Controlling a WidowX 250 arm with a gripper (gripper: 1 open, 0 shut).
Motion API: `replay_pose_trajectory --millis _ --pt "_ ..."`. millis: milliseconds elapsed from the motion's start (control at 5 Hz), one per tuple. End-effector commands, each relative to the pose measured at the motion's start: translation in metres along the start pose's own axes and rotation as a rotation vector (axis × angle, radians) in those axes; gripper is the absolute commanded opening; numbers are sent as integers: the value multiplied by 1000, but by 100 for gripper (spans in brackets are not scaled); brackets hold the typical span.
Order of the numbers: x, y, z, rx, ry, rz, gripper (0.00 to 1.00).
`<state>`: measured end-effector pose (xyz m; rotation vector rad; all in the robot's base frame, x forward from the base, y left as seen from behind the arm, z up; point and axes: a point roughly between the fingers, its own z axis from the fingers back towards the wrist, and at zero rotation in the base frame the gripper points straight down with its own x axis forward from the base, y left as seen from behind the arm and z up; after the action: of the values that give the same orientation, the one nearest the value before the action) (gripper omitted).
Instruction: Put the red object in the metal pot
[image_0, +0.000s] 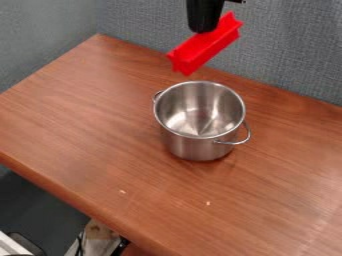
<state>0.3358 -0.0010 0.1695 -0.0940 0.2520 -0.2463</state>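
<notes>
Reddish-brown wooden table (80, 110), grey textured wall (54, 30) behind, dim floor clutter (94, 240) below its front edge

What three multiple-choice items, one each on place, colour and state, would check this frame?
1. Where is the red block?
A. In the air above the pot's far rim
B. Lying inside the pot
C. On the table left of the pot

2. What colour is the table?
A. White
B. Brown wood
C. Green

3. What is inside the pot?
A. The block
B. A spoon
C. Nothing

Key: 1 A, the block hangs from the tool with the wall behind it; 2 B, reddish-brown grain shows; 3 C, the bare steel bottom is visible.
</notes>
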Motion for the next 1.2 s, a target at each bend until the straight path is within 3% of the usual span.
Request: replay_pose_trajectory --millis 0,400,800,1000 --pt "-17 -4 8 34 -34 3 0" --pt "-23 1 -22 60 26 26 0" --pt "-6 -19 -13 116 50 -129 0" --pt "-2 -3 -28 153 51 -211 0"
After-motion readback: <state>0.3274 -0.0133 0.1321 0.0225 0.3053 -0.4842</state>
